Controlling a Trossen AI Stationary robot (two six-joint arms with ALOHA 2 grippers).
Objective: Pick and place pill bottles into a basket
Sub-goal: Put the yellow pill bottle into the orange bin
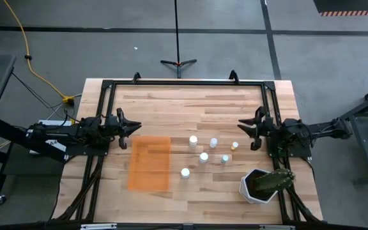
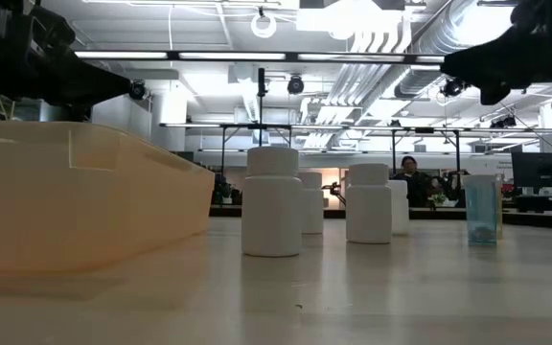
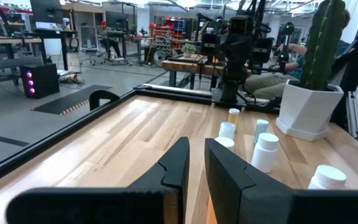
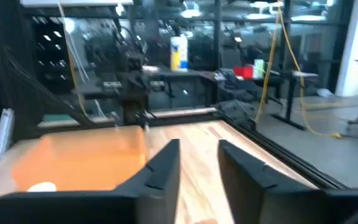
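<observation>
Several small white pill bottles (image 1: pixel 204 157) stand upright on their bases on the wooden table, right of centre; they also show in the low view (image 2: pixel 272 201) and the left wrist view (image 3: pixel 266 151). The flat orange basket (image 1: pixel 149 163) lies to their left, with nothing in it; it also shows in the low view (image 2: pixel 75 201) and the right wrist view (image 4: pixel 79 162). My left gripper (image 1: pixel 136 128) hovers at the table's left, beyond the basket's far left corner, its fingers nearly together (image 3: pixel 196 163). My right gripper (image 1: pixel 241 126) hovers at the right, beyond the bottles, its fingers a little apart (image 4: pixel 199 163).
A white pot with a green cactus (image 1: pixel 260 185) stands at the near right, close to the bottles and on the near side of the right arm. A black metal frame (image 1: pixel 184 83) runs along the table's far and side edges. Bare wood lies between the grippers and the table's far edge.
</observation>
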